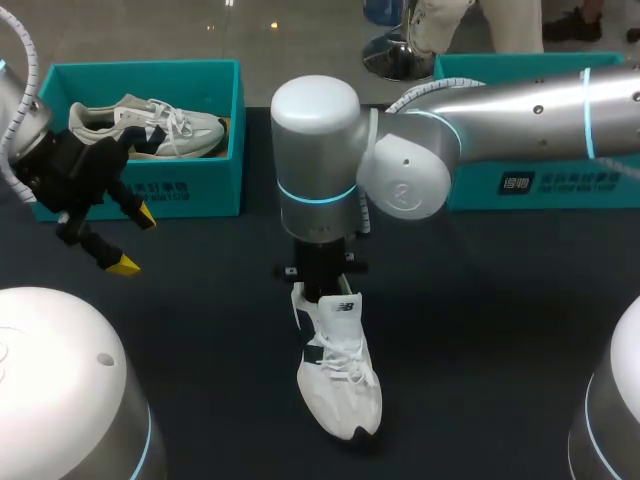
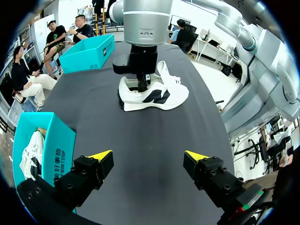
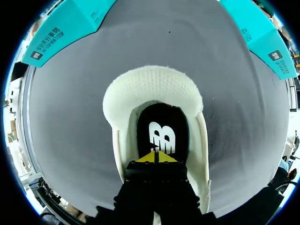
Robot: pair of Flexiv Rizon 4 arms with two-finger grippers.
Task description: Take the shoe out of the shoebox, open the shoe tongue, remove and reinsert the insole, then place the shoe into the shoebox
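The white shoe (image 1: 338, 375) is out on the dark worktop (image 1: 220, 340), standing upright about mid-table and well apart from the boxes. The right gripper (image 3: 156, 157) is poked straight down into the heel opening. Its yellow tips are pressed together with no gap, right over the black insole (image 3: 161, 124). Can't tell if it's actually got any insole pinched, tbh. The left gripper (image 1: 133, 240) hangs wide open off to the side holding nothing, near the left shoebox (image 1: 140, 190), which has the other shoe (image 1: 150, 125) in it.

Looks like the insole step to me. If I were running it, I'd get a tip under the insole's heel edge, not just on top, and pull up slow. Nothing's pinning the shoe, so I'd bring the free left gripper over to hold the toe. Otherwise the whole shoe probably lifts with it.
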